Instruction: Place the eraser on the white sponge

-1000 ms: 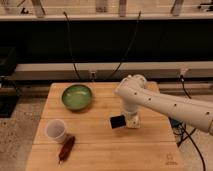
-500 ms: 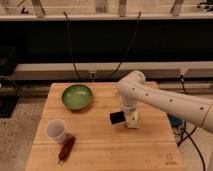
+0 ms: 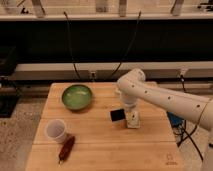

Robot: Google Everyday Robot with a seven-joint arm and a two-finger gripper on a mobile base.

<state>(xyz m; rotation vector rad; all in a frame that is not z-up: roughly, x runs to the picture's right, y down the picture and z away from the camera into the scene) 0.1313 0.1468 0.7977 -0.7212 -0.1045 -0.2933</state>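
1. I see the wooden counter (image 3: pixel 107 150) filling the lower half of the view, with a dark wall and two hanging black cables (image 3: pixel 100 45) behind it.
2. The white arm (image 3: pixel 165 100) reaches in from the right, bends at its elbow over the counter's back middle, and points down.
3. The green bowl (image 3: pixel 77 96) sits at the back left of the counter, well apart from the arm's tip.
4. The white cup (image 3: pixel 56 131) stands upright near the front left edge.
5. The dark red elongated object (image 3: pixel 66 149) lies just in front of the cup, slanting toward the front edge.
6. The pincer (image 3: pixel 128 118) hangs at the end of the arm, just right of the counter's middle, fully closed on the eraser (image 3: pixel 117 115).
7. The eraser sticks out to the left of the pincer as a small black block; I cannot tell whether it touches the wood.
8. A pale patch, possibly the white sponge (image 3: pixel 133 123), shows directly under the pincer; I cannot make out its outline.
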